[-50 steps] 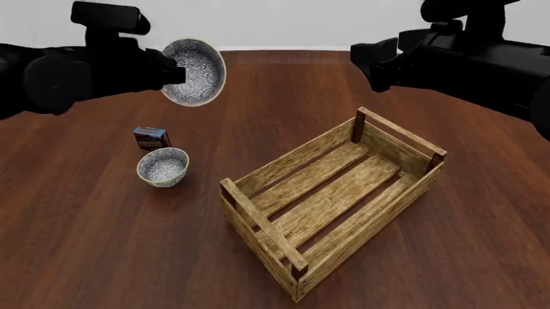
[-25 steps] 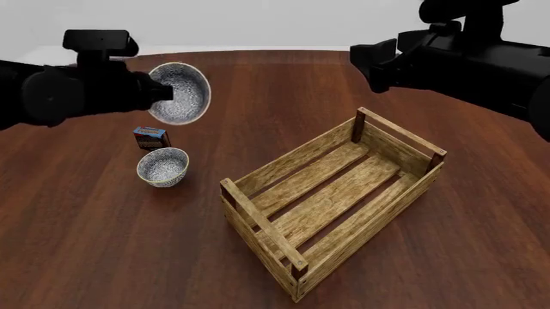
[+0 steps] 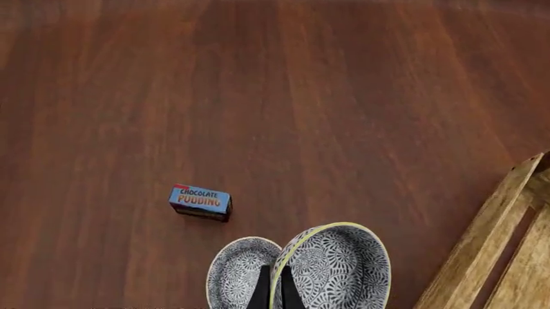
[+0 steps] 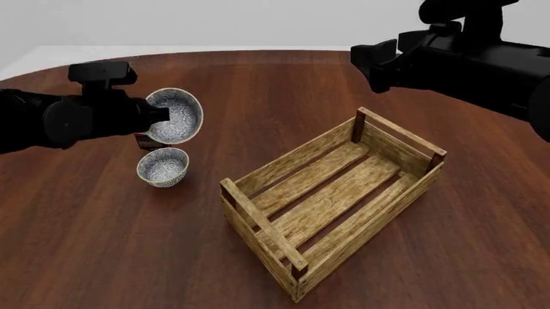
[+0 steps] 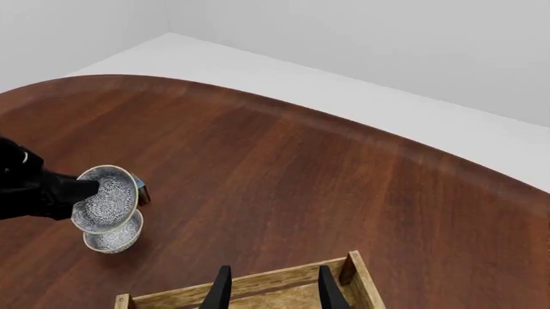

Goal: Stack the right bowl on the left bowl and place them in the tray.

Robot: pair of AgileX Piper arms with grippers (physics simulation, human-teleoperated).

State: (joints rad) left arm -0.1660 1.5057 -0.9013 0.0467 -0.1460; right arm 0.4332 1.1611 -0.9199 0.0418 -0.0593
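Left gripper [image 4: 159, 116] holds patterned bowl [image 4: 174, 116] tilted above second bowl [image 4: 162, 167]

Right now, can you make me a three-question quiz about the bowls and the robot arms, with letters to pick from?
1. Where is the held bowl?
A. inside the tray
B. in the air above the other bowl
C. flat on the table by the right arm

2. How many bowls are there?
A. one
B. two
C. four

3. How is the right gripper?
A. open, holding nothing
B. shut on a bowl
C. shut on the pudding box

Answers:
1 B: the left gripper holds it tilted over the other bowl, which sits on the table.
2 B: one is held and one is on the table.
3 A: its fingers are spread above the tray, with nothing between them.
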